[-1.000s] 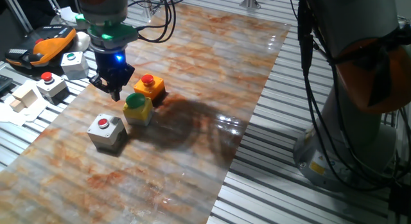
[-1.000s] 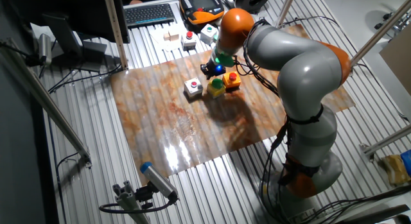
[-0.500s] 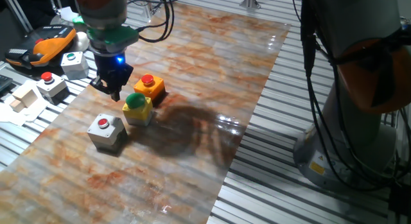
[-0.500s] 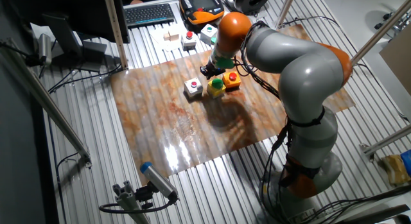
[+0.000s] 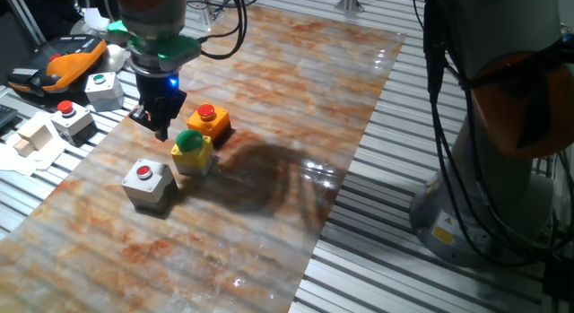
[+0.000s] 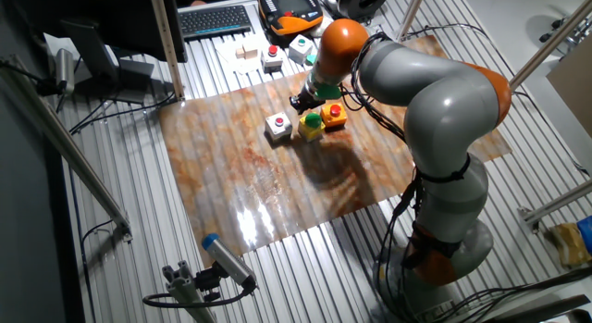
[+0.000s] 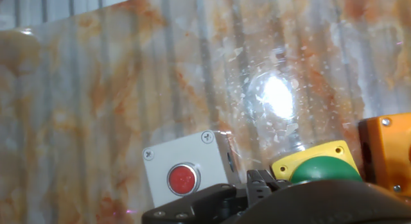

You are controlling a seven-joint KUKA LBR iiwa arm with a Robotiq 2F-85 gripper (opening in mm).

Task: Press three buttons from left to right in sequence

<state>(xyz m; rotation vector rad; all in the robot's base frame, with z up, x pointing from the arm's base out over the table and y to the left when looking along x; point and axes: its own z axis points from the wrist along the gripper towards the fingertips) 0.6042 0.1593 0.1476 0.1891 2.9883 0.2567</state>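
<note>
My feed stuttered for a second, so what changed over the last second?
Very little: the tool drifted only slightly, hanging behind the yellow box, pressing nothing. The grey box, yellow box and orange box have not moved.

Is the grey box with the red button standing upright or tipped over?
Upright. The grey box sits flat on the table, with its red button facing straight up. The hand view shows its top face squarely.
</note>
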